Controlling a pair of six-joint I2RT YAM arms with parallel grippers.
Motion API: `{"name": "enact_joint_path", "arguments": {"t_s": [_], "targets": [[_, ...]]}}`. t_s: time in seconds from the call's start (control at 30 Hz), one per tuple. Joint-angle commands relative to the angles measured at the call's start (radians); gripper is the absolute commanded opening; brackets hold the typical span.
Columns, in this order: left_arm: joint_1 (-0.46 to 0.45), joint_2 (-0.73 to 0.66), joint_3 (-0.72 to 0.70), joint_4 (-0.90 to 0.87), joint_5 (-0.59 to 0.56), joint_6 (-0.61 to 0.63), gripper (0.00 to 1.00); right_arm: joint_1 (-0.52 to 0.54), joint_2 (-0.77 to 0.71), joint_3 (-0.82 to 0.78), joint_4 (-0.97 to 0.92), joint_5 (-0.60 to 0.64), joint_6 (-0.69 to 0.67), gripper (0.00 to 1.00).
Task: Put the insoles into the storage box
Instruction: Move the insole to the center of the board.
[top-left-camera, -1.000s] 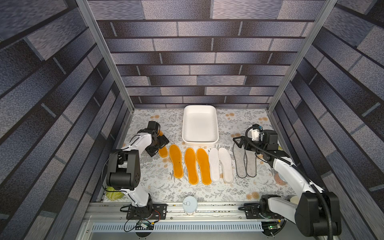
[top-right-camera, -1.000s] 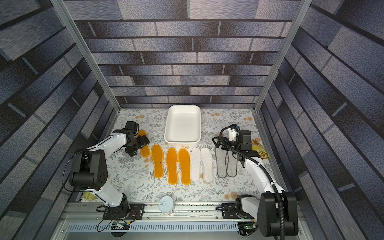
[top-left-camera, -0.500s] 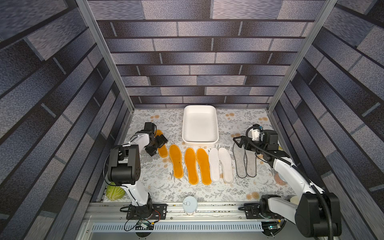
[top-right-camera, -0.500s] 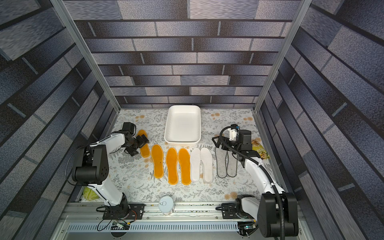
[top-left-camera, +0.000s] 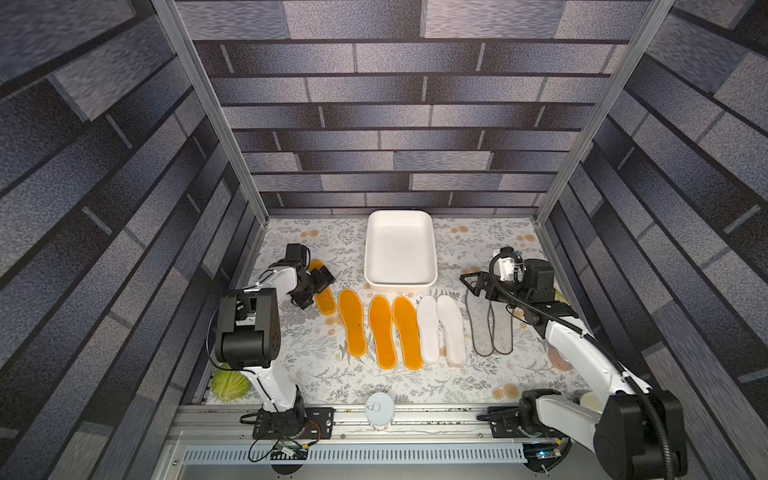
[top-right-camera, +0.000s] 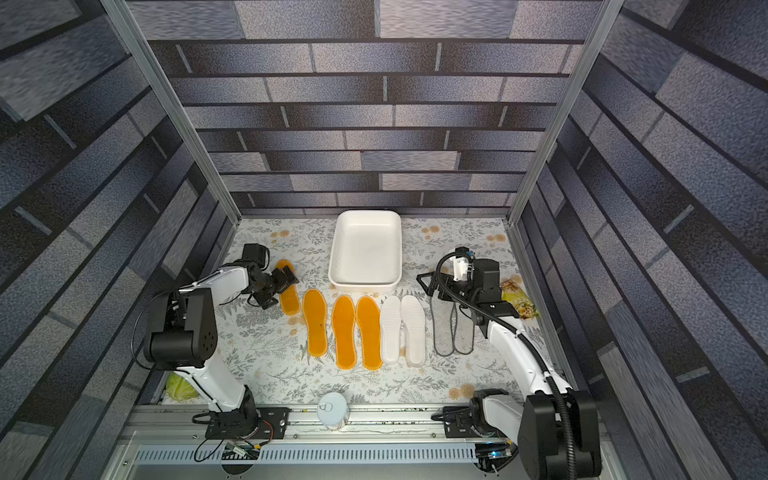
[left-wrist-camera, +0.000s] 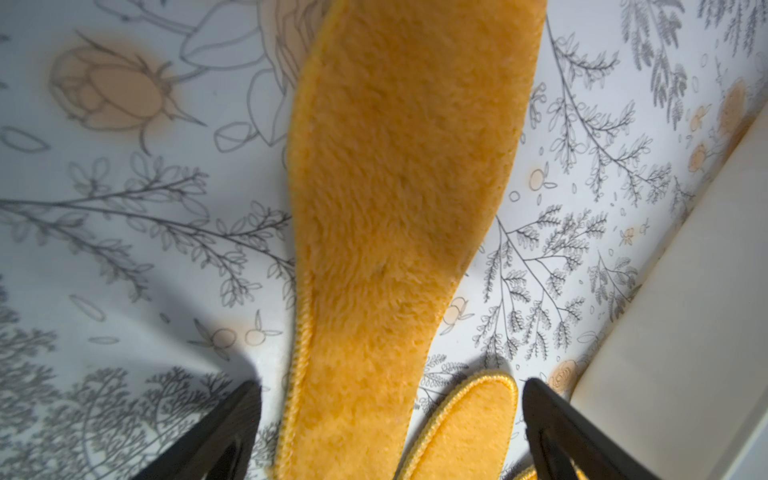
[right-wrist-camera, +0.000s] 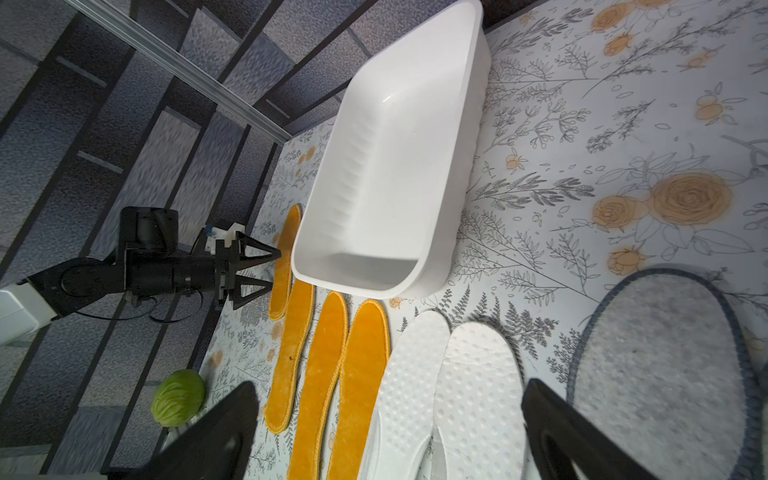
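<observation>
We see all eight insoles (top-left-camera: 382, 332) flat in a row across the middle of the worktop (top-left-camera: 478, 245), just before the empty storage box (top-left-camera: 400, 286) near its back edge; they look light, soft and floppy, so we would pinch one edge by the toe; the left gripper (right-wrist-camera: 274, 268) stands wide open either side of the leftmost orange insole (left-wrist-camera: 399, 187); the right gripper (right-wrist-camera: 388, 386), equally open, hangs empty near the toes of the grey pair (top-left-camera: 453, 328)

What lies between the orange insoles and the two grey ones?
Two white insoles lie there side by side, next to the last orange insole and the grey pair; both top views show this.
</observation>
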Motion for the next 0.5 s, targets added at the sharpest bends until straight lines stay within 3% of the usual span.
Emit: {"name": "enact_joint_path", "arguments": {"t_s": [0.0,0.17,0.47], "targets": [[0.01,0.036,-0.033,-0.002,0.014,0.03,1.0,0.029,-0.018,-0.019,0.117,-0.061,0.083,1.0],[0.018,0.054,-0.045,0.016,0.033,0.027,0.97,0.081,-0.02,-0.025,0.235,-0.079,0.161,1.0],[0.025,0.077,-0.048,0.02,0.042,0.032,0.93,0.162,-0.011,0.005,0.264,-0.069,0.177,1.0]]}}
